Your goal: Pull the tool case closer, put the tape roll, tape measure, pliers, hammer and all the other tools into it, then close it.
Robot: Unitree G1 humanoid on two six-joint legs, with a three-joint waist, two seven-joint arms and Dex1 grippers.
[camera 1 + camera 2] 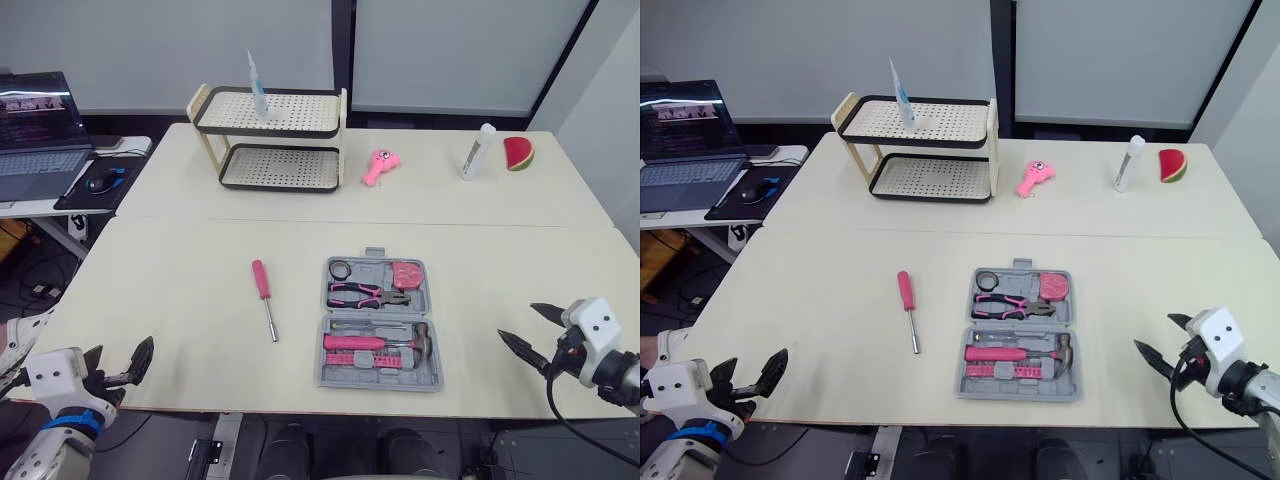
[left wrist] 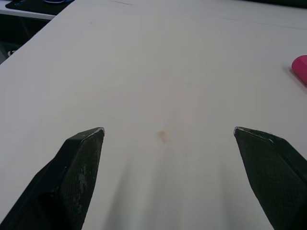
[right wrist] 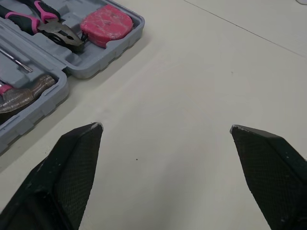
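Open tool case (image 1: 380,322), pink screwdriver (image 1: 264,296) at its 9 o'clock
Fingers apart on both: left gripper (image 1: 122,355) at 8 o'clock, right gripper (image 1: 520,322) at 3 o'clock

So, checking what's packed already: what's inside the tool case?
In the open tool case: tape roll, tape measure, pliers, hammer and a thin metal shaft. Whatever lies under them is covered. The screwdriver lies outside, on the table.

The two head eyes look forward and down from the near edge over the whole surface (image 1: 180,300) and tool case (image 1: 378,381). Each wrist camera sits low and close to the surface; the right one shares the tool case's corner with them.
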